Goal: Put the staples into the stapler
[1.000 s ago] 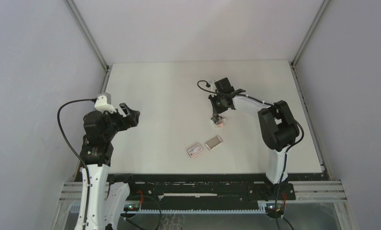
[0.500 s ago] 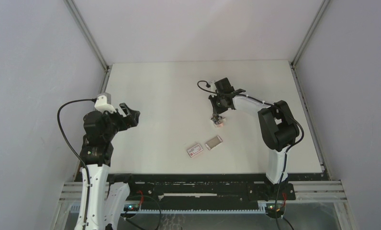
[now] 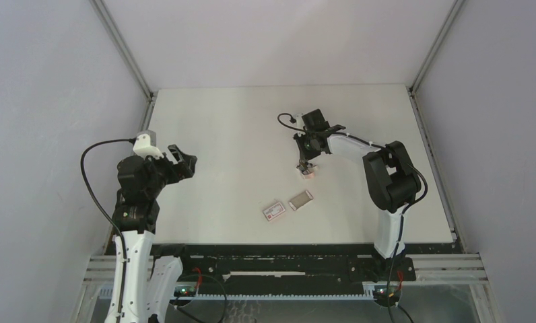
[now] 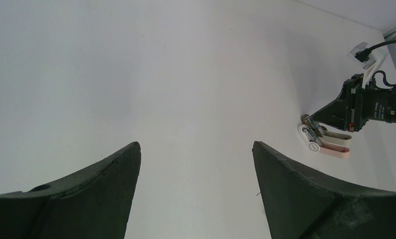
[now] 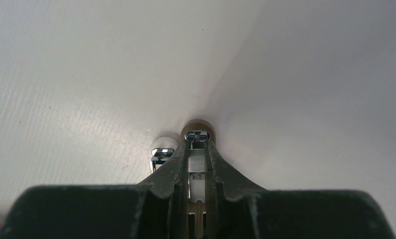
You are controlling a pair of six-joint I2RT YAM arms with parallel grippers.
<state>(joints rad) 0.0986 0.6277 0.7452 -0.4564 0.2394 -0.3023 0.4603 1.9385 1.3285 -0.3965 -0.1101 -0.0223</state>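
Note:
The small pink-and-white stapler (image 3: pixel 308 171) lies opened on the table right of centre. My right gripper (image 3: pixel 306 165) is shut on a strip of staples in its metal magazine rail (image 5: pixel 197 135). The short ribbed silvery strip (image 5: pixel 197 162) sits in the rail between the fingers. The stapler's chrome-tipped other half (image 5: pixel 162 151) lies just left of the fingers. The grey tray of staples (image 3: pixel 300 199) and the white box with a red label (image 3: pixel 274 211) lie nearer the front. My left gripper (image 3: pixel 182 158) is open and empty, far to the left. In the left wrist view the stapler (image 4: pixel 319 141) shows at the right.
The left wrist view shows the right gripper (image 4: pixel 311 119) and its black wrist with a cable at the right edge. Metal frame rails run along the table's left and right edges, with grey walls around.

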